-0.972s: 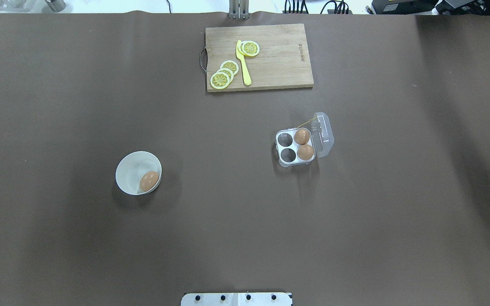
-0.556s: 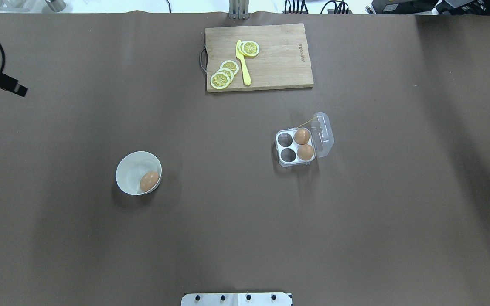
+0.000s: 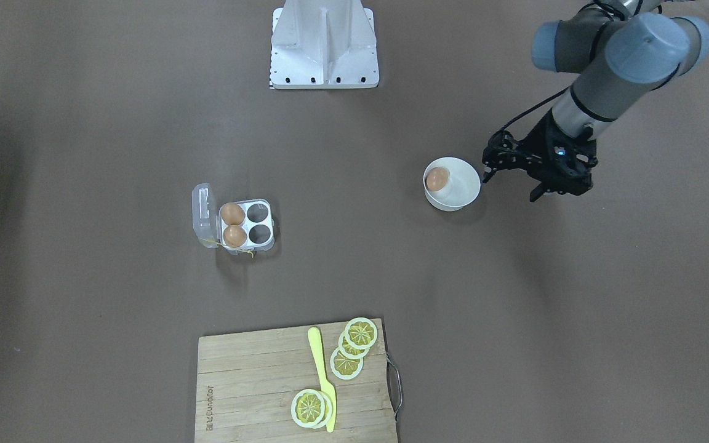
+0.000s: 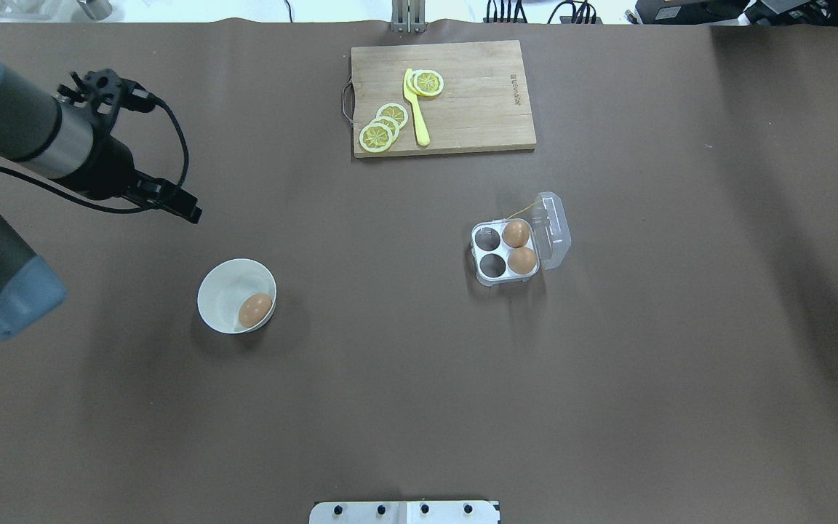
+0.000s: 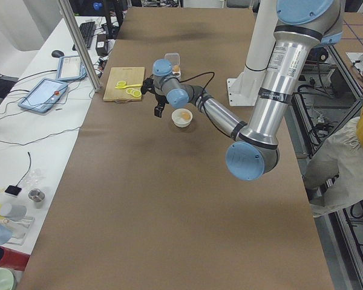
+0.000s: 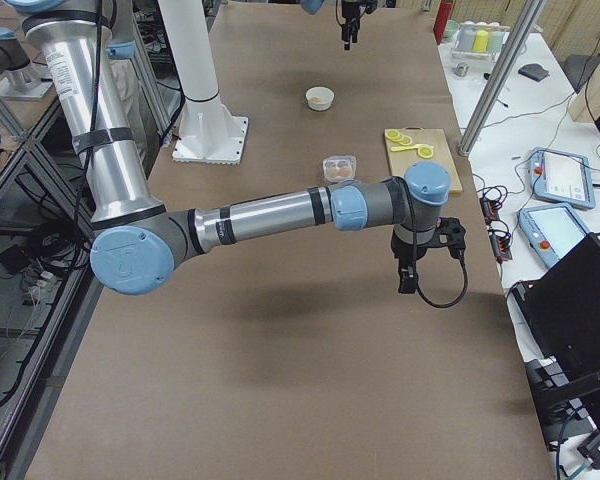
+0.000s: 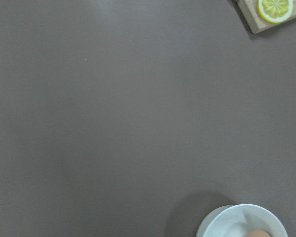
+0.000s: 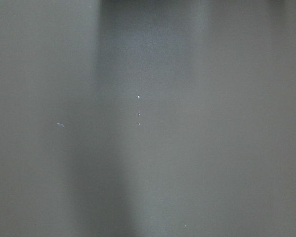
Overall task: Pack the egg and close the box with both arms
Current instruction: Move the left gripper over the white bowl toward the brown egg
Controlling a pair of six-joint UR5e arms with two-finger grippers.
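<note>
One light-brown egg [image 4: 254, 310] lies in a round white bowl [image 4: 224, 291], also in the front view [image 3: 436, 179]. The clear box [image 4: 493, 265] stands open, lid [image 4: 554, 229] folded back, yellow string at its far corner. Two eggs [image 4: 516, 234] fill the cells by the lid; the other two cells are empty. My left gripper [image 3: 510, 187] hangs above the table beside the bowl, on its outer side, open and empty; it also shows in the overhead view [image 4: 185, 209]. My right gripper [image 6: 407, 278] shows only in the exterior right view, empty, and I cannot tell whether it is open or closed.
A wooden cutting board [image 4: 477, 109] with lemon slices [image 4: 377, 137] and a yellow knife [image 4: 417, 116] lies at the far edge. The white base stand [image 3: 324, 49] is at the near edge. The left wrist view shows the bowl's rim [image 7: 222, 219] at its bottom.
My left arm has come in from the left edge of the overhead view and moved right and nearer the bowl. The eggs, bowl and box have not moved.
</note>
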